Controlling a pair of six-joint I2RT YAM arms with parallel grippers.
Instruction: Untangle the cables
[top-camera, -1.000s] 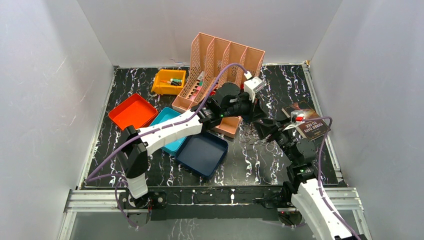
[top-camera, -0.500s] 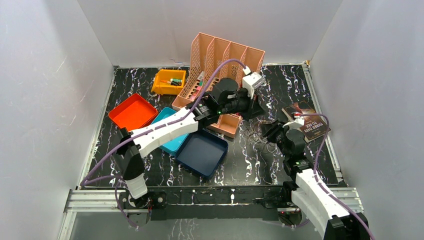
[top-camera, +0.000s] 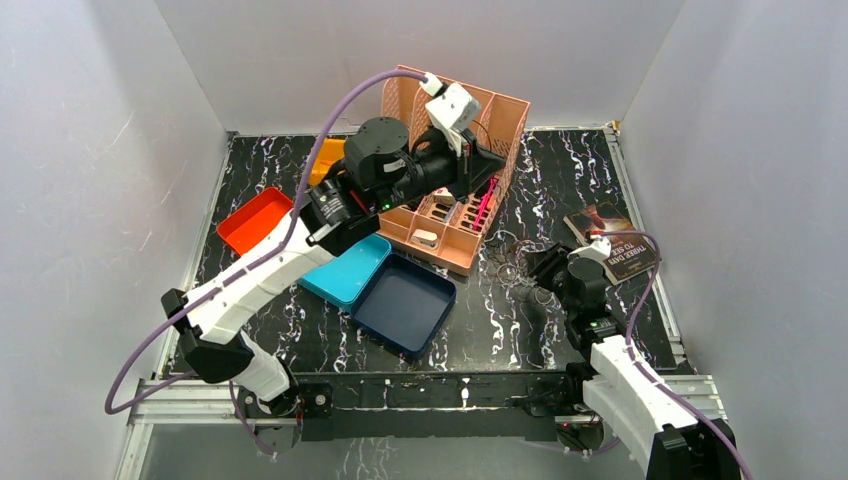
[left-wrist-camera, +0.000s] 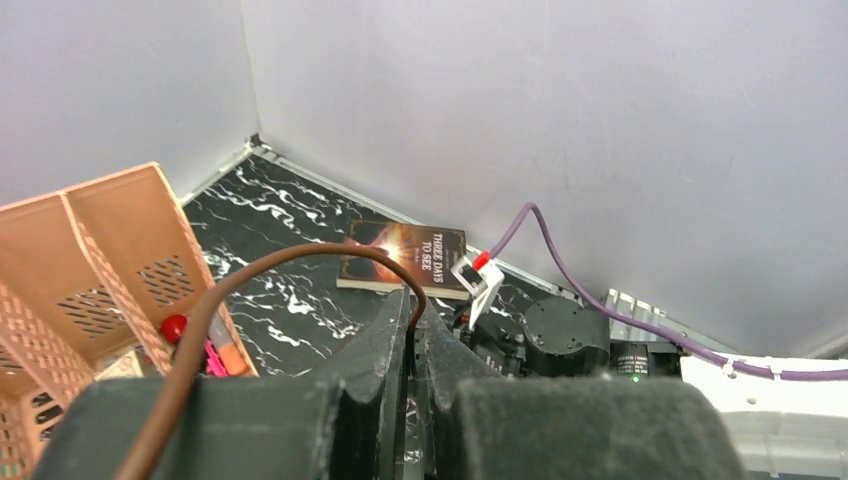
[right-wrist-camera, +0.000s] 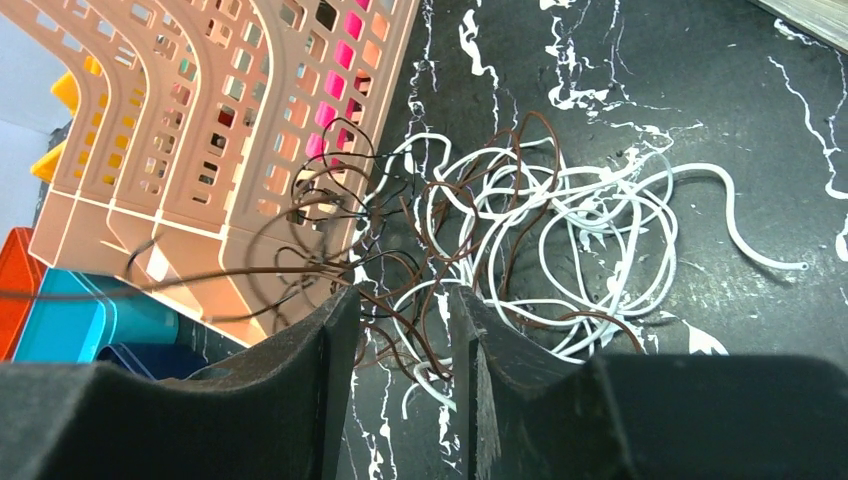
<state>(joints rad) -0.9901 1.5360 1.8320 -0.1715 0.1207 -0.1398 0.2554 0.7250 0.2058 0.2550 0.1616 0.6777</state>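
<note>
1 strand held high, tangle straddled

My left gripper (left-wrist-camera: 410, 335) is clenched on 1 brown cable (left-wrist-camera: 300, 256), raised to draw it free; my right gripper (right-wrist-camera: 405, 340) stands part-open astride the other cables (right-wrist-camera: 530, 240), knotted on the table (right-wrist-camera: 650, 80) beside the pink organizer (right-wrist-camera: 250, 130), likely to anchor them.

The title "THREE DAYS TO SEE" is printed on the cover of a book (top-camera: 628, 256) lying at three o'clock on the tabletop (top-camera: 560, 170); the smaller line beneath cannot be read.
</note>
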